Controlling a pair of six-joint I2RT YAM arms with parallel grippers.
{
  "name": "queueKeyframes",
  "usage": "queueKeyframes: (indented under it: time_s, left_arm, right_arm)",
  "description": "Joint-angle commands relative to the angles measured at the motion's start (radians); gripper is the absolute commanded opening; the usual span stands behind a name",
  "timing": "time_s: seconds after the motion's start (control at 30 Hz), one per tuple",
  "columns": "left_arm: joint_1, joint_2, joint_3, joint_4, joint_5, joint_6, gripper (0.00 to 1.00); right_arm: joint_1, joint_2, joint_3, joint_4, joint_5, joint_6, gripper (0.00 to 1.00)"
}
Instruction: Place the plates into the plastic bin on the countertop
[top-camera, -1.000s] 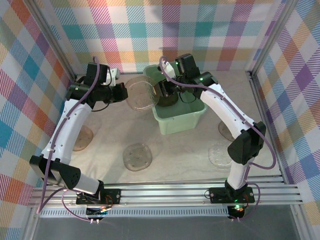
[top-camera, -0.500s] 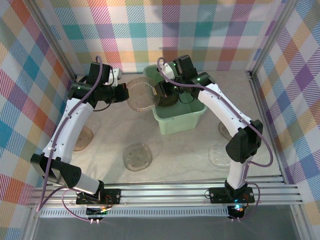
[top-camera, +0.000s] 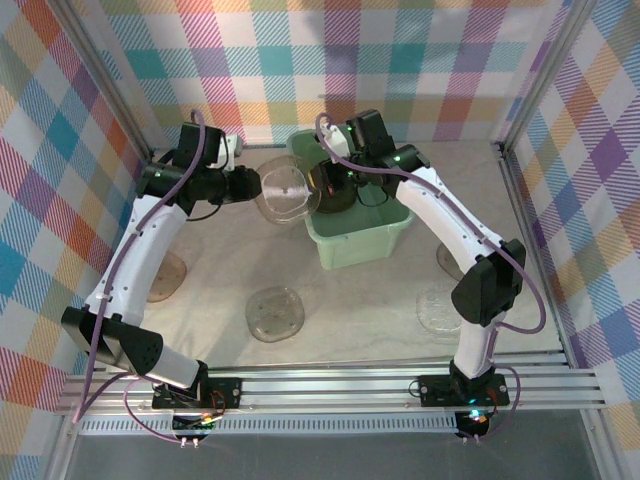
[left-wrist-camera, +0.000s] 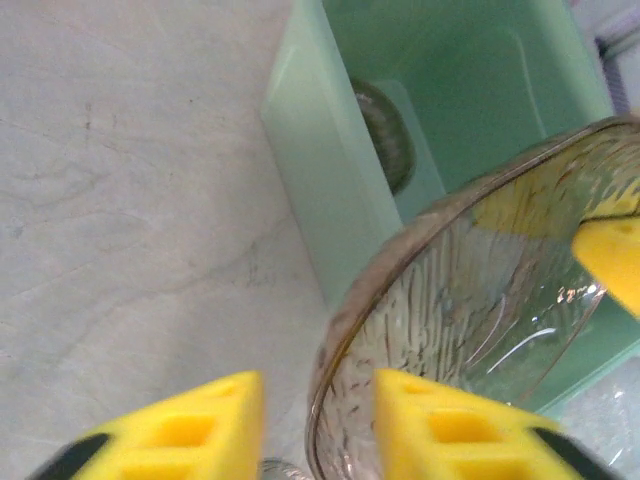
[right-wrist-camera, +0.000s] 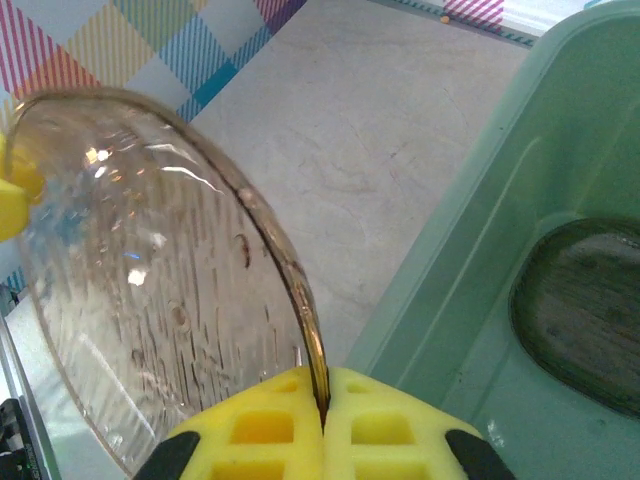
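**Plates (top-camera: 275, 313): one binned, one at the rim, four waiting**

From above, the plastic bin (top-camera: 362, 246) holds one dark plate (top-camera: 335, 197). A clear plate (top-camera: 283, 190) hangs tilted just outside the bin's left wall, between the left gripper (top-camera: 252, 186) and the right gripper (top-camera: 320, 182). Four more plates lie on the countertop (top-camera: 350, 310): one front-centre, an amber plate (top-camera: 167, 276) at left, and two at right, beside the right arm.

On the left wrist, the jaws stand parted with the clear plate's rim loose in the gap.

On the right wrist, the fingers (right-wrist-camera: 372, 425) are pinched tight on that rim. The plate is already higher than the bin's wall, so it likely needs only moving across and down into the bin.
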Motion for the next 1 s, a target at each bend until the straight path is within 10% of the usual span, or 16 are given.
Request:
queueKeyframes:
  time_s: [0.0, 0.3, 0.97]
  left_arm:
    - [-0.012, -0.009, 0.042, 0.031, -0.046, -0.015, 0.53]
    - [-0.010, -0.078, 0.002, 0.166, -0.146, -0.098, 0.83]
    - [-0.010, -0.060, -0.164, 0.330, -0.122, -0.147, 0.84]
  right_arm:
    - [-0.012, -0.032, -0.020, 0.040, -0.011, 0.043, 0.00]
    - [-0.067, -0.093, -0.131, 0.111, -0.008, 0.231, 0.00]
    - [-0.092, -0.309, -0.556, 0.371, 0.399, 1.064, 0.00]
